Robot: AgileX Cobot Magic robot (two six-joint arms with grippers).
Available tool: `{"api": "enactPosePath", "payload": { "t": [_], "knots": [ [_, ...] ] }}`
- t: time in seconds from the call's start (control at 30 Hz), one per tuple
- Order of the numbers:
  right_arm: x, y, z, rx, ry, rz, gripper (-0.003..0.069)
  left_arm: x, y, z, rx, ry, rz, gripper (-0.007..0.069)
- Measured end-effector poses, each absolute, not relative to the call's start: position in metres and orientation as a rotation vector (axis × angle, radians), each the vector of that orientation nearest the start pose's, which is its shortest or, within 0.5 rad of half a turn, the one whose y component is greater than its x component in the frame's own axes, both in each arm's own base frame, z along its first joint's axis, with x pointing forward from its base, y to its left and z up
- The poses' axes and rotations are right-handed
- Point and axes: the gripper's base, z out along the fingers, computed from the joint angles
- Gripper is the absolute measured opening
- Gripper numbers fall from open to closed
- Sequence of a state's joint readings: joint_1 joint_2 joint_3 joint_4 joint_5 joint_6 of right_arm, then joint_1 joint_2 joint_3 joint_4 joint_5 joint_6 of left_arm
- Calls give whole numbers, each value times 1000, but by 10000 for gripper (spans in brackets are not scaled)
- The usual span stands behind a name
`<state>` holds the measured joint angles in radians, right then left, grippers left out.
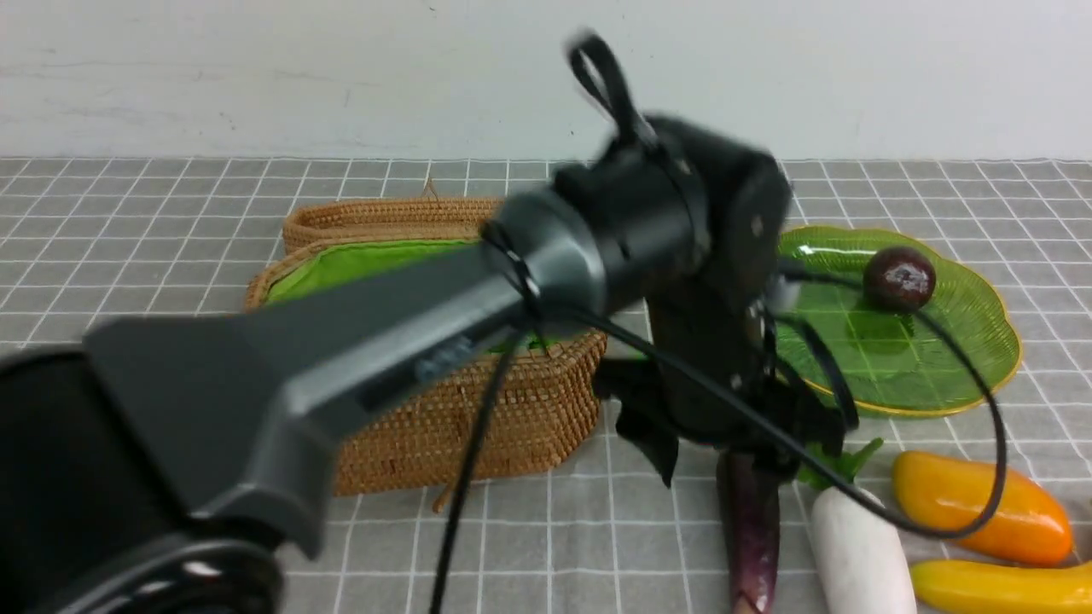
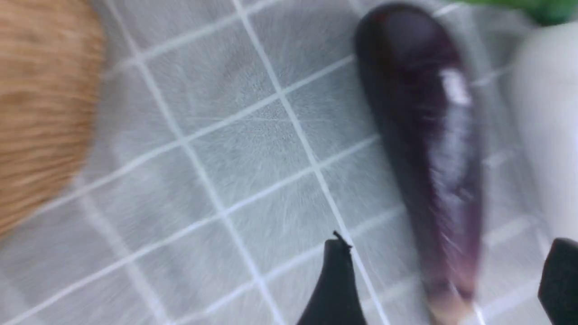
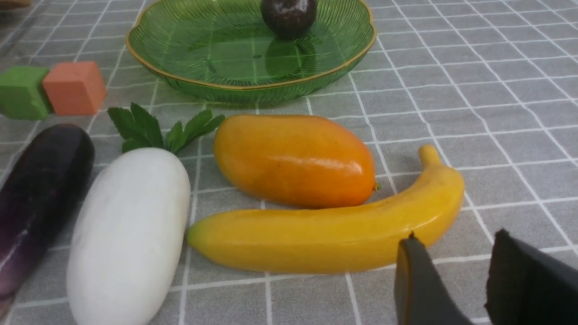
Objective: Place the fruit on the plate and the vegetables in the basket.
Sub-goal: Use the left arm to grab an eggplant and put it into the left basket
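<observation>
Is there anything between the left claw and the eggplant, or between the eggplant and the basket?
Nothing visible. The open left claw hangs over the eggplant, and the left wrist view shows only bare cloth between the eggplant and the basket. The radish lies on the eggplant's other side.

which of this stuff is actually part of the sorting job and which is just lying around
Part of the job: basket, plate, mangosteen, mango, banana, eggplant, radish.

Just lying about: green cube, orange cube.
</observation>
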<state>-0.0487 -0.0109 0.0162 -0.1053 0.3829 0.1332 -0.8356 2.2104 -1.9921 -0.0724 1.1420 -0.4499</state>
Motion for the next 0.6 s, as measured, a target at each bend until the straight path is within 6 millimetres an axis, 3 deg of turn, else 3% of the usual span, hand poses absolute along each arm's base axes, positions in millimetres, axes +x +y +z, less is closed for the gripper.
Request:
{"api": "enactPosePath", "payload": {
  "t": [0.03,0.13,0.3,0.6],
  "knots": [
    [52,-6,174,106,1867,-46,240,316,-358,229,531,2877,-347,548],
    [52,-6,174,106,1867,-46,240,322,-367,199,487,2912,-378,546],
    [52,-6,174,106,1867,-46,240,323,-375,194,450,2888,-474,546],
    [52,-6,174,106,1867,-46,240,325,-378,186,439,2888,-484,546]
  ]
}}
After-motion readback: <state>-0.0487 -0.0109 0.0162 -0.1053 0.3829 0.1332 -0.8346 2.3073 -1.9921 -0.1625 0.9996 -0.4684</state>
